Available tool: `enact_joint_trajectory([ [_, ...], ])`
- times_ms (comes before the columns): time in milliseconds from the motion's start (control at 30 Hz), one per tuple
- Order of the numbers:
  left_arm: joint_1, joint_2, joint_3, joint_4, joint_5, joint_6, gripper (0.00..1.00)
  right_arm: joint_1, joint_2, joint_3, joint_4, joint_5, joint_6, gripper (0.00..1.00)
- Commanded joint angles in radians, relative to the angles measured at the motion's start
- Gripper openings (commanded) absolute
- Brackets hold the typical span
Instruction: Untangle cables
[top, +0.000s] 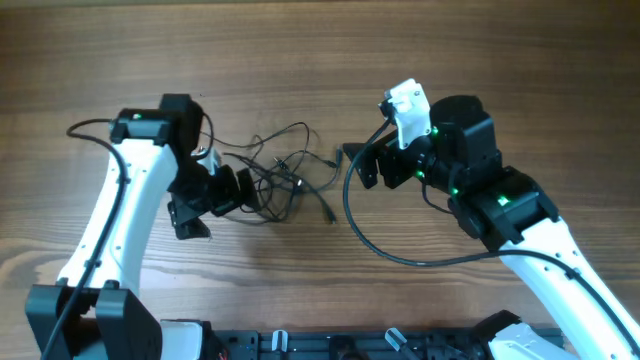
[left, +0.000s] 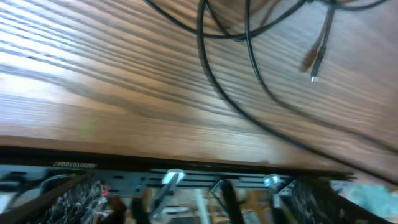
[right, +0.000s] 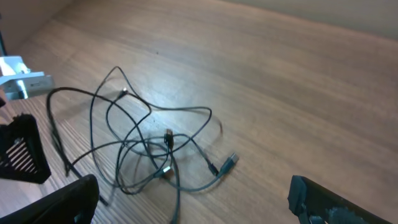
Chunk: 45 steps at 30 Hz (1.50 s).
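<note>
Cables (top: 285, 175): thin dark wires lie in one loose knot of overlapping loops, with several crossings bunched near the middle.
Location: the knot rests flat on the wooden table (top: 480, 60), between the two arms and nearer the left one. One strand trails toward the right arm.
Plug ends: a small metallic plug (right: 230, 160) lies free at the edge of the knot on the right wrist view. Another end (top: 330, 215) points toward the table's near edge.
Left gripper (top: 232, 190): it hovers over the left rim of the knot and does not touch the outer loops. Its own camera shows only wires and wood, but its fingers are wide apart and not clamped on a strand.
Right gripper (right: 193, 183): its fingers stand wide apart and hold nothing, and the knot lies just ahead of them.
Handling: the wires look very light, limp and springy. They will likely slide over the smooth wood, and a pull on one strand would probably drag the whole bundle unless another part is pinned.
Where to grip: the free plug end or the outer loop seems best, since the stiffer plug body gives the pads something to bite.
Risk: a grab at the middle crossings could tighten the knot.
</note>
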Motion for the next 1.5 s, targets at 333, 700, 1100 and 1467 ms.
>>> enact_joint_trajectory([
  [333,-0.045,-0.007,-0.003,0.269,-0.680,-0.259,1.00,0.006,0.230,0.015,-0.099,-0.298,-0.201,1.00],
  [700,-0.045,-0.007,-0.003,0.289,-0.443,-0.259,1.00,0.006,0.462,0.015,-0.114,-0.233,-0.300,1.00],
  [1100,-0.045,-0.007,-0.004,0.253,-0.369,-0.259,1.00,0.006,0.517,0.027,0.048,-0.401,0.019,0.04],
  [1467,-0.045,-0.007,-0.004,0.245,-0.369,-0.259,1.00,0.006,0.344,0.368,-0.136,-0.464,0.011,0.04],
])
